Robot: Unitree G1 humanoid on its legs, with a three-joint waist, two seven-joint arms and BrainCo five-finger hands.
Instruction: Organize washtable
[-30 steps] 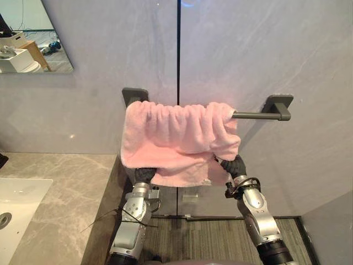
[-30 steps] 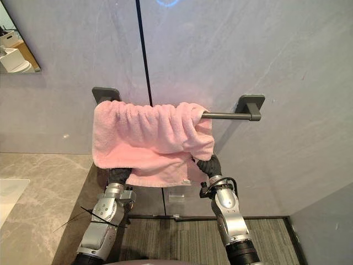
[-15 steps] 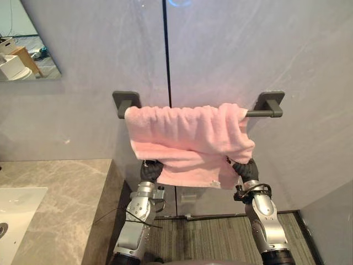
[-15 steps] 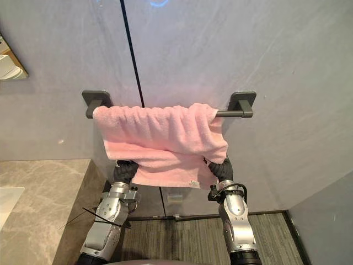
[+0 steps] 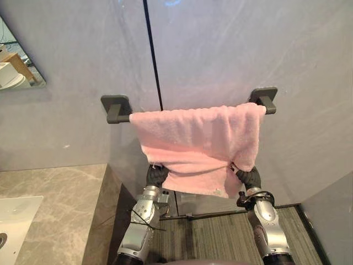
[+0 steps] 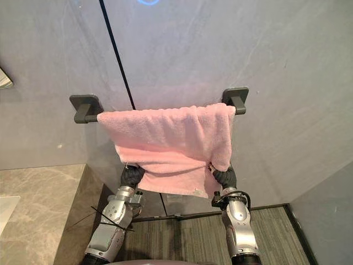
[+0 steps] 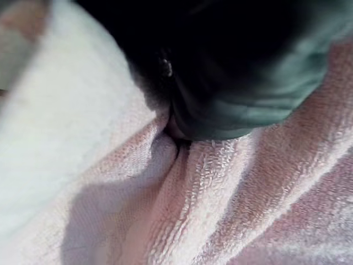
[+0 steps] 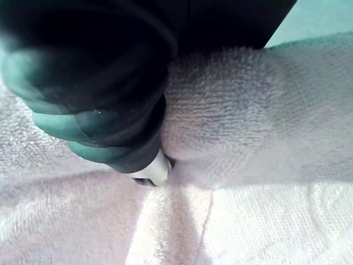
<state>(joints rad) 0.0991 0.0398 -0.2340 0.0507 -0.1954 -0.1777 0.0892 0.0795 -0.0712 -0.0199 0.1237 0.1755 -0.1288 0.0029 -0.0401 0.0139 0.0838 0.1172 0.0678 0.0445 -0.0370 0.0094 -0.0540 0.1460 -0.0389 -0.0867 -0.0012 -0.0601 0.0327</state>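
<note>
Pink towel (image 5: 198, 138) on the wall bar (image 5: 118, 108), a hand under each lower corner

The towel hangs over the dark bar, spread from just beside its left bracket to its right end. The left hand (image 5: 157, 175) and the right hand (image 5: 249, 178) are pushed into the lower edge. Their fingers are gripping the cloth. The stone bench (image 5: 55, 204) lies at lower left.

Head stereo pair, two wrist cameras.
Both eyes face the wall (image 5: 248, 44), sharing towel (image 5: 196, 138) and rail (image 5: 117, 109); each wrist camera sits very close against the towel.
</note>
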